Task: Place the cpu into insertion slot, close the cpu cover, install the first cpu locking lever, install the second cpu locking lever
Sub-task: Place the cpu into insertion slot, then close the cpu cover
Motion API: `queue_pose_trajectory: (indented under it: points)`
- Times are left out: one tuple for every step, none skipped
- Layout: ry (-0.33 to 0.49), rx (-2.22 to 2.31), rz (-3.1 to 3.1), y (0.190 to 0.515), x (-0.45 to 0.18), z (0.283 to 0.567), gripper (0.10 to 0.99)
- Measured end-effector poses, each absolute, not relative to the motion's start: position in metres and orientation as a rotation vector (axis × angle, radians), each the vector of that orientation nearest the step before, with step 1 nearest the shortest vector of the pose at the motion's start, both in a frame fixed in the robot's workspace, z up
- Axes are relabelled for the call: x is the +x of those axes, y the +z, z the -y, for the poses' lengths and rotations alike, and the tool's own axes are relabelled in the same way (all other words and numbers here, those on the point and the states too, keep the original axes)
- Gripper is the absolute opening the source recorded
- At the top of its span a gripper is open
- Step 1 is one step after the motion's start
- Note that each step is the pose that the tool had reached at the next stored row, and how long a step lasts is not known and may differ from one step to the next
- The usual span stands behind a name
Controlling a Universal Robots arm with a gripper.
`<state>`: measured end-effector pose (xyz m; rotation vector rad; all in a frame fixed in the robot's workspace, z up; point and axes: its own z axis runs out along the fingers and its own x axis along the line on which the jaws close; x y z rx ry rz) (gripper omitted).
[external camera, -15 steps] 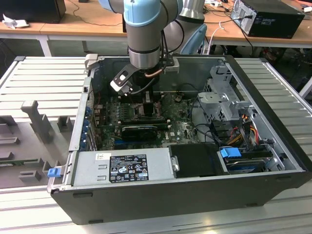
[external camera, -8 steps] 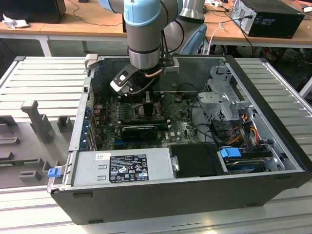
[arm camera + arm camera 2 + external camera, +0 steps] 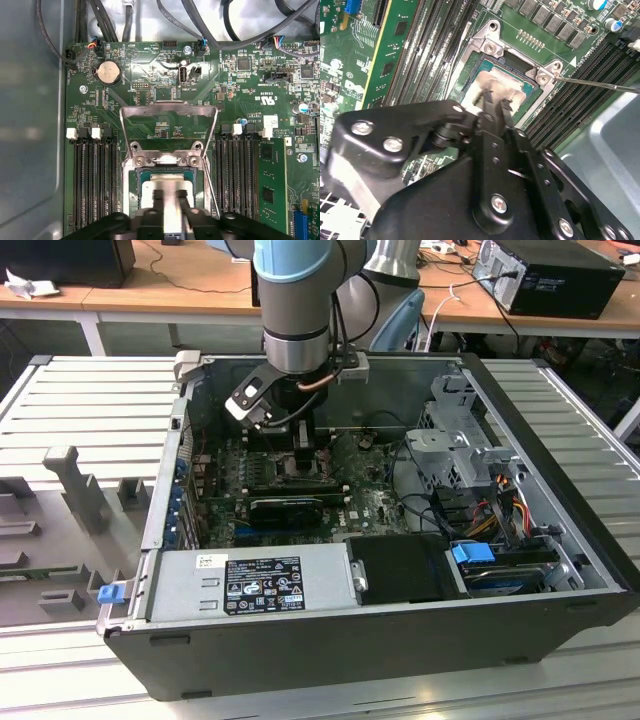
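In the upper middle of the exterior view, the pale-blue and grey robot arm reaches down into an open dark-grey computer case. There its black gripper hangs over the green circuit board, just behind a long black graphics card. A silver box-shaped power supply fills the case's lower part toward the exterior view's left. In both wrist views the small flat square cpu with a silver-grey metal top lies inside the square black-rimmed insertion slot, directly under the gripper's tip. The jaws are parted, but whether they are closing, slack or pressing on the chip cannot be told. The cpu cover, a thin dark-silver metal frame with a large square window, is swung up and back off the socket on its hinge, and green board shows through the window. A thin steel lever rod juts away from one corner of the socket, unlatched. Rows of long narrow black memory slots flank the socket on both sides, and a round silver coin battery sits on the board beyond the raised cover.
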<state>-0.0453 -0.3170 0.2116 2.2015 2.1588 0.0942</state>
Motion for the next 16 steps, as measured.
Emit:
queue_pose_trajectory:
  points:
    - [0.094,2.202,-2.159,0.2119,-0.0454,0.3169,0.106]
    - [0.094,2.202,-2.159,0.2123,-0.0454,0.317,0.106]
    - [0.094,2.202,-2.159,0.2127,-0.0454,0.317,0.106]
    - [0.094,2.202,-2.159,0.2131,-0.0454,0.317,0.106]
    - [0.094,2.202,-2.159,0.2138,-0.0454,0.317,0.106]
    - [0.094,2.202,-2.159,0.214,-0.0454,0.3169,0.106]
    - [0.094,2.202,-2.159,0.2146,-0.0454,0.317,0.106]
    - [0.094,2.201,-2.159,0.2165,-0.0453,0.317,0.106]
    - [0.093,2.201,-2.158,0.2171,-0.0453,0.317,0.106]
    - [0.093,2.201,-2.158,0.2175,-0.0453,0.3169,0.106]
    - [0.093,2.201,-2.158,0.218,-0.0453,0.317,0.106]
    - [0.092,2.201,-2.158,0.2187,-0.0454,0.317,0.106]
    - [0.092,2.201,-2.158,0.2192,-0.0454,0.317,0.106]
    - [0.093,2.201,-2.158,0.2193,-0.0453,0.3169,0.106]
    - [0.093,2.202,-2.159,0.2194,-0.0446,0.317,0.106]
    - [0.094,2.204,-2.161,0.2195,-0.043,0.3172,0.106]
